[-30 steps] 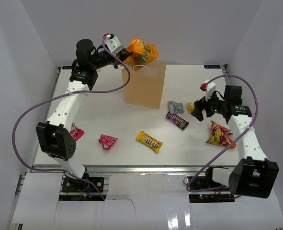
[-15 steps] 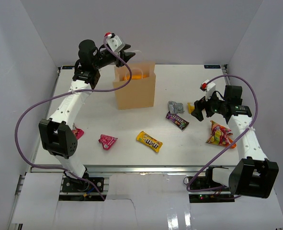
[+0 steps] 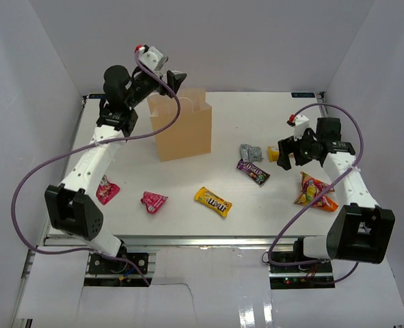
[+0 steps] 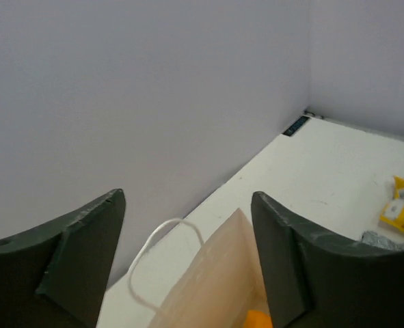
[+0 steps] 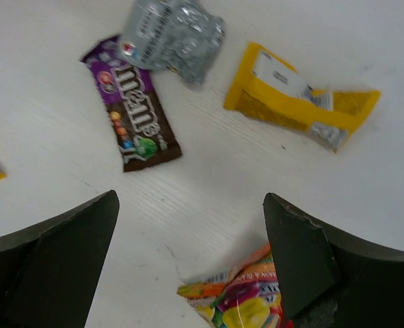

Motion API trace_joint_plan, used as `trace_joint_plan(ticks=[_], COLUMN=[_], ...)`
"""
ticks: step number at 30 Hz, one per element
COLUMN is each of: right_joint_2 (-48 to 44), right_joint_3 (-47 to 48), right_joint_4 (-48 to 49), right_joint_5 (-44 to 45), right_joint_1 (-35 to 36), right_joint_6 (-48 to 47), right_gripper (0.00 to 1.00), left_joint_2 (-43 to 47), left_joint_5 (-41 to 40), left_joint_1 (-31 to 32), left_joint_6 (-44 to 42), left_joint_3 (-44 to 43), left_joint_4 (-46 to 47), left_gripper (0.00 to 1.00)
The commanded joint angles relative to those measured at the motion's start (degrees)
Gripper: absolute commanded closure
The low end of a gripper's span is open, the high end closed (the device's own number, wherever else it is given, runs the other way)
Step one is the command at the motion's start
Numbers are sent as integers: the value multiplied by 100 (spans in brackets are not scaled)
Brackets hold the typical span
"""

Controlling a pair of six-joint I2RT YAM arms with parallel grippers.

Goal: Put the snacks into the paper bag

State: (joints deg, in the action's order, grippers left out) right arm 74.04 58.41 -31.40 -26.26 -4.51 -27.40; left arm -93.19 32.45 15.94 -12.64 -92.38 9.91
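The tan kraft paper bag (image 3: 183, 130) stands upright on the far left part of the white table (image 3: 270, 116), with its white cord handle (image 4: 154, 249) raised. A corner of an orange packet (image 4: 260, 320) shows inside its mouth. Just above the mouth hangs the left gripper (image 3: 173, 78), its fingers spread wide with nothing between them, so I judge that one drop is done. The right gripper (image 5: 188, 198), also spread and empty, hovers over the small yellow packet (image 5: 301, 102), the crumpled silver packet (image 5: 171, 31) and the purple-brown chocolate packet (image 5: 133, 113). The next move calls for it to descend on the red-orange fruit-print packet, pinch the thin wrapper and carry it across to the bag.
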Motion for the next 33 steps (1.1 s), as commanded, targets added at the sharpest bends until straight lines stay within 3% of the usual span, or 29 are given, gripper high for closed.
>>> trace_joint_plan(ticks=[1, 2, 3, 5, 8, 12, 19, 28, 29, 31, 32, 33], right_joint_2=[408, 462, 488, 419, 68, -101, 892, 1640, 1683, 1719, 1736, 1737], right_joint_3=[460, 504, 478, 312, 75, -338, 56, -409, -436, -506, -515, -524], right_joint_4=[-558, -665, -736, -903, -1043, -1053, -1254, -746, -710, -675, -657, -657], right_joint_5=[1769, 2583, 3078, 3966, 4278, 4577, 3253, 3083, 3048, 2873, 2829, 2741], right_joint_1=[-41, -41, -41, -50, -50, -58, -480, -559, -577, -647, -665, -691], right_joint_6=[595, 639, 752, 771, 491, 16, 489, 692, 692, 683, 674, 648], right_gripper=[7, 7, 8, 9, 10, 10, 10, 0, 12, 27, 46, 56], left_joint_2=[1327, 1912, 2223, 2777, 3639, 4447, 5170, 5240, 5371, 5495, 5600, 5636], left_joint_5=[-1922, -2335, -3009, -3435, -4061, -4176, -3931, -3658, -3666, -3693, -3710, -3728], left_joint_1=[23, 23, 14, -12, -30, -56, -56, -56, -56, -56, -56, -56], left_joint_6=[901, 1478, 1736, 2220, 3158, 4057, 4991, 5070, 5087, 5105, 5114, 5114], left_joint_3=[882, 1228, 1579, 2494, 3345, 4200, 5335, 5484, 5537, 5660, 5695, 5739], left_joint_4=[160, 125, 55, -451, -1644, -2765, -2934, -3145, -3153, -3188, -3206, -3241], left_gripper=[13, 4, 2, 2, 2, 2, 2, 2, 2, 2, 2, 2])
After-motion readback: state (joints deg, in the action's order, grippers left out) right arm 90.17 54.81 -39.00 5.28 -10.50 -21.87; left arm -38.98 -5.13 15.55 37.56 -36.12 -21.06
